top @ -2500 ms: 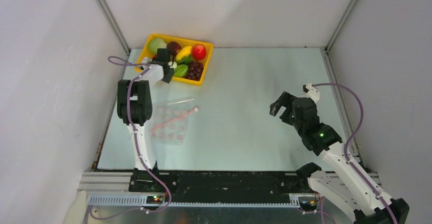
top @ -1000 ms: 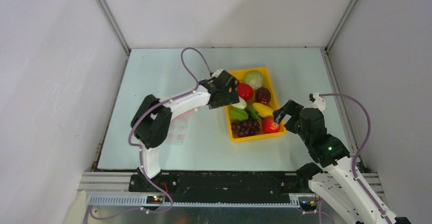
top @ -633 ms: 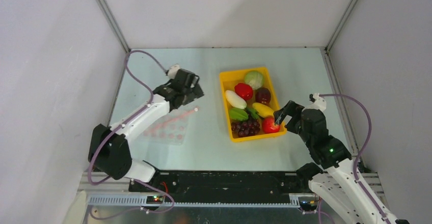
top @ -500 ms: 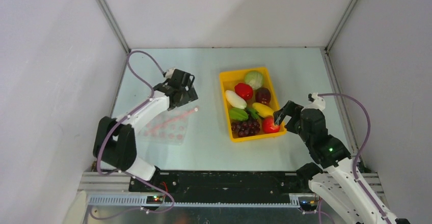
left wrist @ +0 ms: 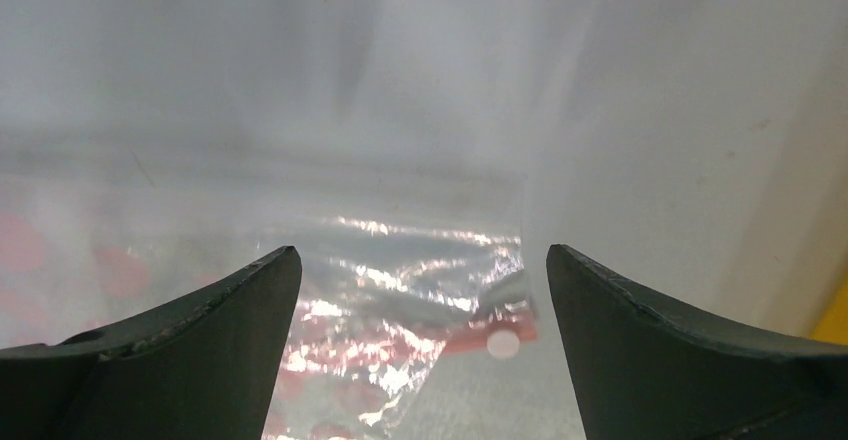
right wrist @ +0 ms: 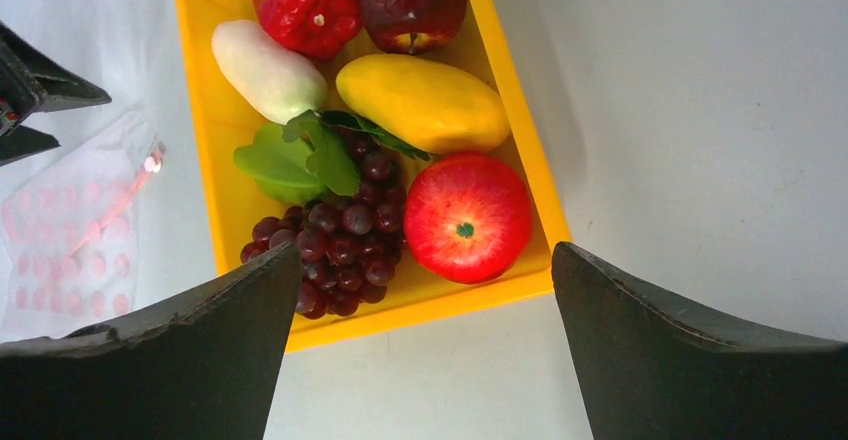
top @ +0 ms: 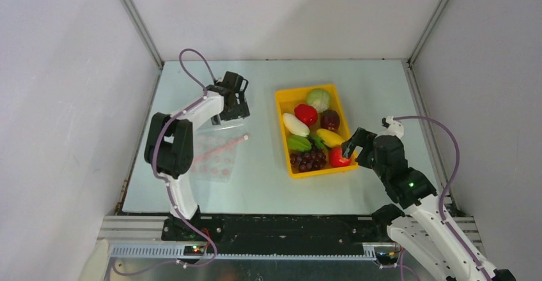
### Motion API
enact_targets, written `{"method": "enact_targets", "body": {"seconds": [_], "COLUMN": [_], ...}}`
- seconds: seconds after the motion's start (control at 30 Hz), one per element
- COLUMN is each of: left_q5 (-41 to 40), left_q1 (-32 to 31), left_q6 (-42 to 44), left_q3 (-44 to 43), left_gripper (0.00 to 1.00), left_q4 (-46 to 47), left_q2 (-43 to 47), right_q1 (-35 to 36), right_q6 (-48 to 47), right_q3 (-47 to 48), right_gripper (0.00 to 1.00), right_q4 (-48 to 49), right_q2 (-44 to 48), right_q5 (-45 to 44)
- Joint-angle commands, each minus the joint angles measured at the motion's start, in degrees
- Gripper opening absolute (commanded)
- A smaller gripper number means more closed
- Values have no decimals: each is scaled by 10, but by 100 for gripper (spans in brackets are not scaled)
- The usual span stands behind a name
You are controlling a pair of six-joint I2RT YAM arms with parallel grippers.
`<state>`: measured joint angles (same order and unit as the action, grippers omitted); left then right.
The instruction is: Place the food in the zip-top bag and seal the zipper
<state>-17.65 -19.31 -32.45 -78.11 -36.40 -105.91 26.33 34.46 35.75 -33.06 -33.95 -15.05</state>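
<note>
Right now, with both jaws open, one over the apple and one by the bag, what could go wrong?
1. The red apple sits in the corner of the yellow tray, touching the grapes. The right jaws may catch the rim or the grapes and drag the tray.
2. The zip-top bag lies flat and crinkled. The left jaws could pinch both layers together or just slide it.

No readable text, label or number anywhere.
</note>
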Motion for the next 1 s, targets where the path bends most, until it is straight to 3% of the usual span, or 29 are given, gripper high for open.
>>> {"method": "enact_targets", "body": {"seconds": [0.0, 0.53, 0.8, 0.87, 0.97], "left_q5": [35, 109, 95, 96, 102], "left_q1": [6, 5, -13, -17, -19], "left_q6": [21, -16, -30, -34, -40], "left_q3": [-45, 15, 21, 26, 28], "left_gripper": [100, 99, 84, 78, 60], "left_q4": [-13, 24, -20, -17, -11], "left_q2": [-51, -79, -94, -95, -99], "right_q1": [-2, -4, -3, -4, -4], "right_q6": [-5, -6, -5, -5, -5], "right_q3": [-13, -21, -22, -22, -21], "right_gripper": [99, 99, 99, 99, 99], "right_q4": [25, 49, 52, 51, 48], "right_q2": [-1, -23, -24, -22, -19], "right_q5": [8, 24, 20, 17, 15]}}
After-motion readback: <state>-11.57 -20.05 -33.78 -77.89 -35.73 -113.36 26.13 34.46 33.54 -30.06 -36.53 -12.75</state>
